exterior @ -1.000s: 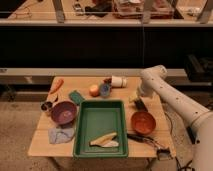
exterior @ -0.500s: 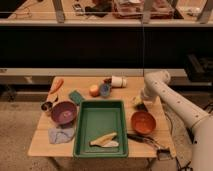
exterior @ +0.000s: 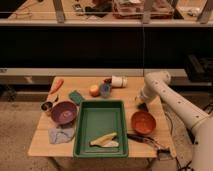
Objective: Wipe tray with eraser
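The large green tray (exterior: 86, 131) lies on the wooden table, front and centre, with a pale yellowish peel-like item (exterior: 104, 140) in its near end. My gripper (exterior: 141, 102) hangs at the end of the white arm over the table's right side, just right of the tray's far corner and behind the orange-brown bowl (exterior: 143, 122). A small black block, the eraser (exterior: 142, 107), shows right under the gripper tip. I cannot tell whether the gripper touches it.
A purple bowl (exterior: 64, 112), metal cup (exterior: 47, 106), blue cloth (exterior: 61, 134), carrot (exterior: 57, 85) and dark-green pad (exterior: 76, 96) lie left of the tray. An orange fruit (exterior: 94, 90), blue cup (exterior: 105, 90) and white cup (exterior: 118, 81) lie behind it. A black-handled tool (exterior: 142, 140) lies front right.
The arm has shifted a little right and lowered, bringing the gripper down toward the black block on the table's right side. Nothing on the table has moved.
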Controlling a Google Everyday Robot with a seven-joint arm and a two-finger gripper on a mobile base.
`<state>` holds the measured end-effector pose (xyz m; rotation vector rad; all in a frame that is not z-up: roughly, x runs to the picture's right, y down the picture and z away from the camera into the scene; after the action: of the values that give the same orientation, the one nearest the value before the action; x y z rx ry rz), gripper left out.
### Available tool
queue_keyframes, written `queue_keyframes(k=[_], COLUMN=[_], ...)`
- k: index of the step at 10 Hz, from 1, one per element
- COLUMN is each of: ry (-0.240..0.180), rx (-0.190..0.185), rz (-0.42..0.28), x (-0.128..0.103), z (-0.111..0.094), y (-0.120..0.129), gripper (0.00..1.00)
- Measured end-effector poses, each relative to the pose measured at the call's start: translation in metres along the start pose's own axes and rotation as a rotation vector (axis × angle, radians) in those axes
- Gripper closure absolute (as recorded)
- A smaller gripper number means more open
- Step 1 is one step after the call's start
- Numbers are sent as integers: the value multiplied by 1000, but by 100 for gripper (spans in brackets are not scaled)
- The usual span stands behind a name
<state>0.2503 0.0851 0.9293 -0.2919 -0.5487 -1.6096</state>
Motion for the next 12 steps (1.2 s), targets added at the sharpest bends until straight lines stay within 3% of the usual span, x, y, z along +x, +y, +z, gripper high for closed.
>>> queue_keyframes(k=[1, 4, 5, 7, 9, 12], ry=[39, 133, 170, 191, 191, 183], rx=[38, 119, 155, 185, 215, 271], rz=[39, 86, 72, 19, -60, -181], x=[7, 29, 40, 48, 48, 29], z=[-15, -70, -98, -120, -127, -122], y=[-1, -13, -33, -73, -128, -203], gripper=[96, 100, 100, 100, 100, 100])
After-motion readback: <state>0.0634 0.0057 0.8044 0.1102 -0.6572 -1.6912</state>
